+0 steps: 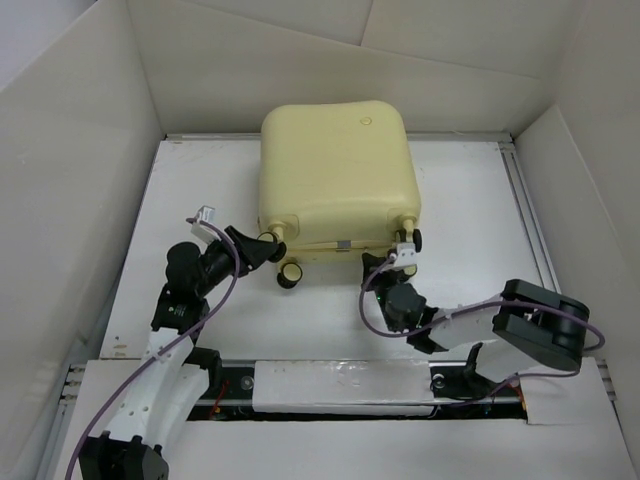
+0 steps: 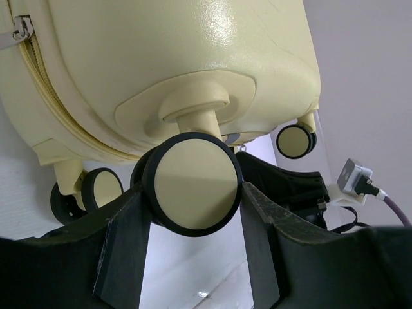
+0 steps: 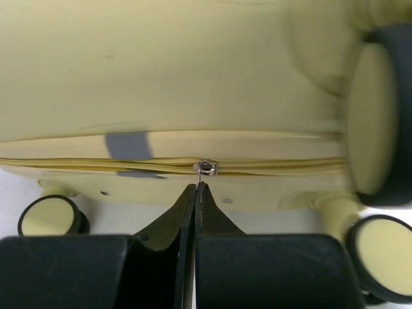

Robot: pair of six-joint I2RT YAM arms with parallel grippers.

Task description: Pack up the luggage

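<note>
The pale yellow luggage (image 1: 335,170) lies closed on the white table (image 1: 480,220), its wheels towards the arms. My left gripper (image 1: 262,243) holds the upper left caster wheel (image 2: 193,170). In the left wrist view the left gripper (image 2: 193,190) has one finger pressed on each side of that wheel. My right gripper (image 1: 388,258) is at the near edge of the luggage (image 3: 193,71). The right gripper (image 3: 197,187) is shut, its tips pinching the small metal zipper pull (image 3: 206,168) on the zipper seam.
White cardboard walls (image 1: 80,180) box in the table on the left, back and right. A grey patch (image 3: 129,145) crosses the seam left of the pull. Other casters (image 1: 290,275) (image 1: 410,240) stick out near both grippers. The right arm (image 2: 290,183) shows behind the held wheel.
</note>
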